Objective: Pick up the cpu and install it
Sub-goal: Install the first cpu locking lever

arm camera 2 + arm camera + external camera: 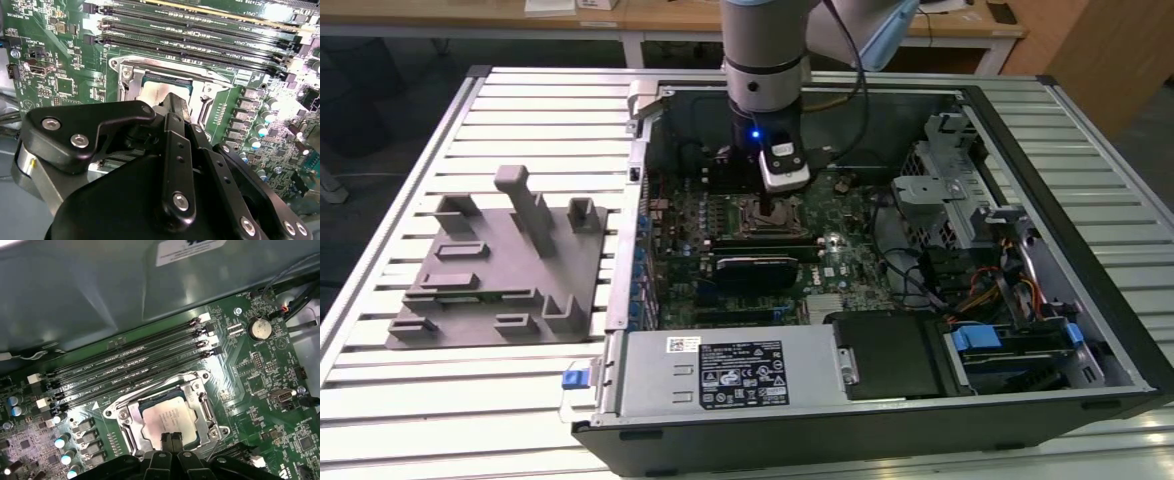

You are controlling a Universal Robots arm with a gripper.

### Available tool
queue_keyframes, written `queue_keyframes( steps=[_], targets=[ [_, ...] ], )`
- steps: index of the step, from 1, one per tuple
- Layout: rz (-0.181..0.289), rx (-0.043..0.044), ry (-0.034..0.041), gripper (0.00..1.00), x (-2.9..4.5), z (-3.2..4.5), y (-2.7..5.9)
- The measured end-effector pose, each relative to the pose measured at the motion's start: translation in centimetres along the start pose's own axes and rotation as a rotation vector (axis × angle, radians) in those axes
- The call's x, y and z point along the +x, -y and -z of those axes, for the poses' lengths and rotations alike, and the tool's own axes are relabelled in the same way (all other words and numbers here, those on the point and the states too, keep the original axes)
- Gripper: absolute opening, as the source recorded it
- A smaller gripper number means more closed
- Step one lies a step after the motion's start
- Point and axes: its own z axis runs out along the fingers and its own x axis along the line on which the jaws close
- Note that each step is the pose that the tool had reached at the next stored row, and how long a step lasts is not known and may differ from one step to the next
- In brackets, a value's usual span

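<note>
Right under the tool [171,439], the cpu [167,421] lies in its socket [197,390].
Tool fingers pinched together, holding nothing: placing looks done; a straight lift clear is called for.

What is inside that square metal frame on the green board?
The cpu, silvery and flat, lies inside the socket frame. The pincer is right above it, covering one edge. Whatever is under the chip is hidden.
</note>
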Motion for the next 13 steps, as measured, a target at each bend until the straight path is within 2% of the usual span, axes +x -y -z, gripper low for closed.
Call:
queue_keyframes(
  steps=[5, 7, 13],
  targets=[
    [0.000, 0.0130, -0.0333, 0.11, -0.84, -0.12, -0.32],
    [0.001, 0.0169, -0.0430, 0.11, -1.02, -0.15, -0.39],
    [0.001, 0.0175, -0.0444, 0.11, -1.02, -0.13, -0.39]
  ],
)
